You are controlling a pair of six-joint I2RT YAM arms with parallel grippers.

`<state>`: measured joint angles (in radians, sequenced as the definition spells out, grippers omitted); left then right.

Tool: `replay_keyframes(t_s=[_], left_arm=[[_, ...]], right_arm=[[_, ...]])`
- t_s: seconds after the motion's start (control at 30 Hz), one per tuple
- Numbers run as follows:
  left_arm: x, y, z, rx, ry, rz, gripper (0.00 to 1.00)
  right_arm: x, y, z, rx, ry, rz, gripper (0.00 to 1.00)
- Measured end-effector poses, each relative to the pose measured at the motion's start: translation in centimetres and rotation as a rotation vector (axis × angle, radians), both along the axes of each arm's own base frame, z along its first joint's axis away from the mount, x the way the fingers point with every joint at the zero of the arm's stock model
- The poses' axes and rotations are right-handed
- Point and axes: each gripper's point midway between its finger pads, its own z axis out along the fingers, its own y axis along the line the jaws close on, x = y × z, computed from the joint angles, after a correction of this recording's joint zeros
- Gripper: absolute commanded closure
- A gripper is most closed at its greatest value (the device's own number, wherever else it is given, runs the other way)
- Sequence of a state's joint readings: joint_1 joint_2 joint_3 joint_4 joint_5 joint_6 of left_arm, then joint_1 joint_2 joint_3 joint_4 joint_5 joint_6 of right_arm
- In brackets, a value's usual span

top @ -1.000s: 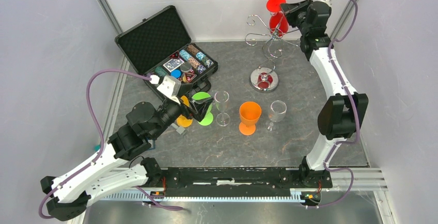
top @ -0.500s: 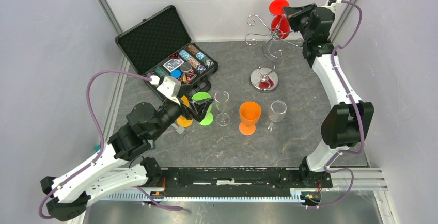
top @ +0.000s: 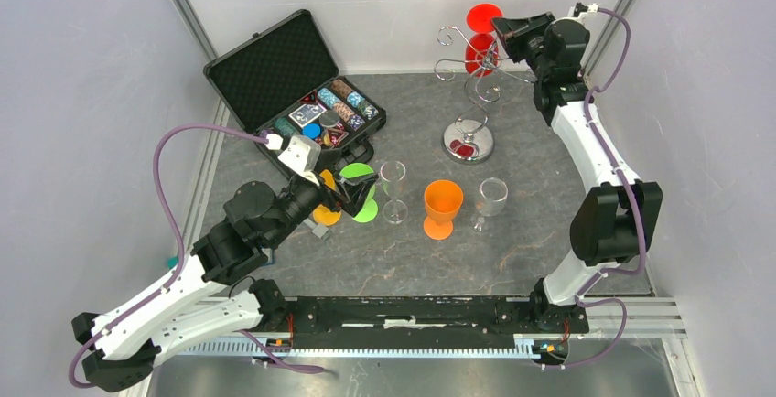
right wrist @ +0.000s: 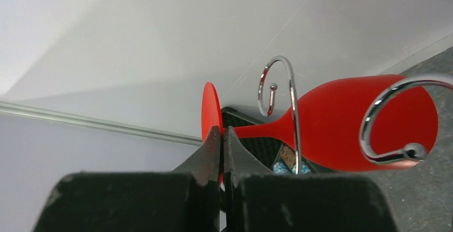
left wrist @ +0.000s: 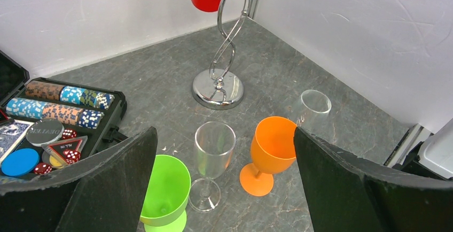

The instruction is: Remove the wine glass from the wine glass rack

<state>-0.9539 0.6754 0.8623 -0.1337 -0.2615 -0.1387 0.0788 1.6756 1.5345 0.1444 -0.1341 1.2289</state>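
— Which step was it?
— Drawing off: the right tool (right wrist: 221,152) was clamped on the foot of the red wine glass (right wrist: 368,122), its stem seemingly outside the hooks of the wine glass rack (top: 468,141).
— And next?
— It called for sliding outward, level.

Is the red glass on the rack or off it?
Off the rack: the right wrist view shows the red glass with its stem clear of the curled arm, the right gripper pinching its foot between its fingers.
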Motion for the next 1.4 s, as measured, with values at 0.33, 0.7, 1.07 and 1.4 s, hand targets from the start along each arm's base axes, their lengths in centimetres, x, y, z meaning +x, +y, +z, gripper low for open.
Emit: replay_keyframes(t_s=[0.33,0.7,1.07,1.4], left_arm=[[0.0,0.0,0.0,0.0,0.0,0.0,0.0],[0.0,0.0,0.0,0.0,0.0,0.001,0.0],[0.2,0.3,0.0,-0.001,0.001,0.02,0.0],[0.2,-0.8,-0.2,0.004,0.019,-0.012,0.0]], right_arm=[[1.0,1.5,1.6,0.049,-0.046,0.075,1.0],[3.6,2.5,2.4,0.087,-0.156,0.125,1.0],[1.2,2.2,11.0,0.009,-0.498,0.114,1.0],[-8.6,1.5,19.3,-0.031,-0.704,0.105,1.0]])
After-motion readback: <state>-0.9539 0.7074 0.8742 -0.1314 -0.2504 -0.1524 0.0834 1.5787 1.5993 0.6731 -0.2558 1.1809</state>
